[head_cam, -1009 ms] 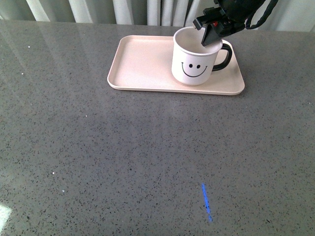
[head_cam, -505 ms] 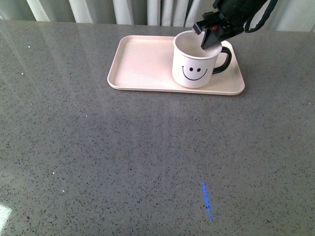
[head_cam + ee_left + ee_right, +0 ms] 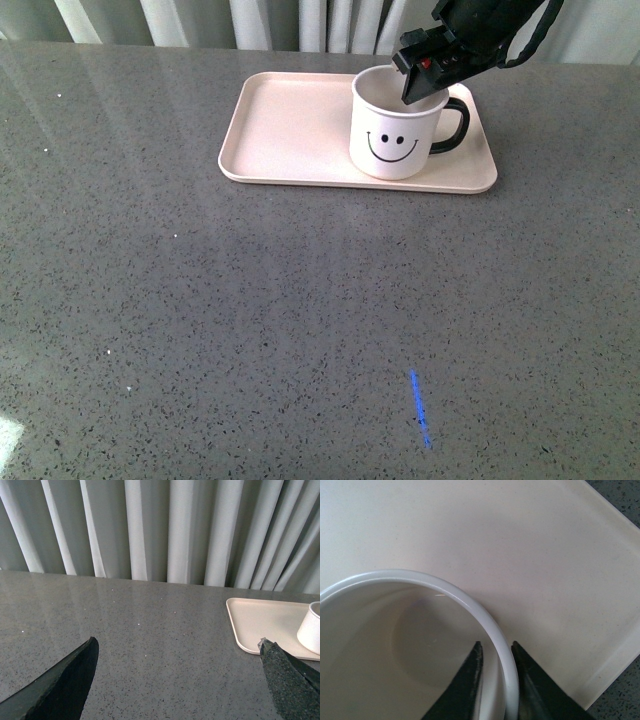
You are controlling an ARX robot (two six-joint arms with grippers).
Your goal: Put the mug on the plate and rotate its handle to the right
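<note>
Mug (image 3: pixel 395 135) stands on plate (image 3: pixel 290 130). Right gripper (image 3: pixel 496 680) pinches mug rim, one finger in, one out. Handle (image 3: pixel 455 125) points right. Left gripper (image 3: pixel 175 680) wide open, empty, far off.

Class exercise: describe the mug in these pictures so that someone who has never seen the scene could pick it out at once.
Start at the grey speckled table and find the pale pink plate near its far edge, before the curtains. On the plate's right part stands the mug, with the right hand straddling its rim. It is white, with a black smiley face and a black handle pointing right.
</note>
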